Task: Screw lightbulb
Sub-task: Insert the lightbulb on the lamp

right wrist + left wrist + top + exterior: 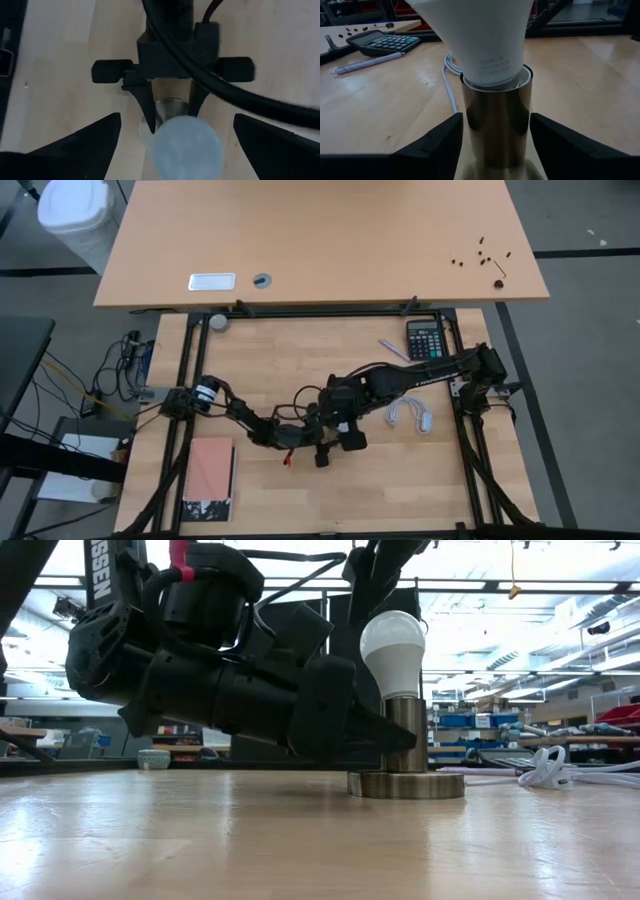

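Ready to steady the socket (496, 125) on the table (200, 840), the left claw (495, 137) is part open around it; the bulb (392, 645) sits upright inside. The right claw (177, 137) is spread wide above (misaligned closure could tilt the bulb and cross-thread it).

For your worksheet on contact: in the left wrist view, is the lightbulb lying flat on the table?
No. The lightbulb stands upright in the metal socket.
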Controlling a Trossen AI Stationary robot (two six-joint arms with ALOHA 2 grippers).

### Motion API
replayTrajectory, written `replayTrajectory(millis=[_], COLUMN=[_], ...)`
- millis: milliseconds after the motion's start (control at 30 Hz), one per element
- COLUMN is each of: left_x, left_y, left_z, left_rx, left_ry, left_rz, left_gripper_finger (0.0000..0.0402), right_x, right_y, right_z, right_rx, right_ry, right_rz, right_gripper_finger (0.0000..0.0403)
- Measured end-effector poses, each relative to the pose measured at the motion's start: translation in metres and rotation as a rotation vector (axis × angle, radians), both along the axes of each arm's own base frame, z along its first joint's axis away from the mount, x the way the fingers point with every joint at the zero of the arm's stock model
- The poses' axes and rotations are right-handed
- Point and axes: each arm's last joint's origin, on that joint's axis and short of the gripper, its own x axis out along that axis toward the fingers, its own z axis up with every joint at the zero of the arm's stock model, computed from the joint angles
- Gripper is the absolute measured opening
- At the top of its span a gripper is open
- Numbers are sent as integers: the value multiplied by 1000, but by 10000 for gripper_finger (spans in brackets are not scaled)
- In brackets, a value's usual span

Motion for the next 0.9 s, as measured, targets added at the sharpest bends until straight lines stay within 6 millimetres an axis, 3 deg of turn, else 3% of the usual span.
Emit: replayTrajectory(millis=[300, 900], left_x=[0, 6], left_y=[0, -2], left_z=[-1, 2], left_rx=[0, -23], left_ry=[9, 7], left_rz=[1, -9], left_gripper_finger=[234, 234], right_x=[9, 14], right_y=[2, -1], right_z=[-32, -41], right_rx=[-33, -37], right_ry=[126, 149], right_rz=[40, 30], right_gripper_finger=[398, 387])
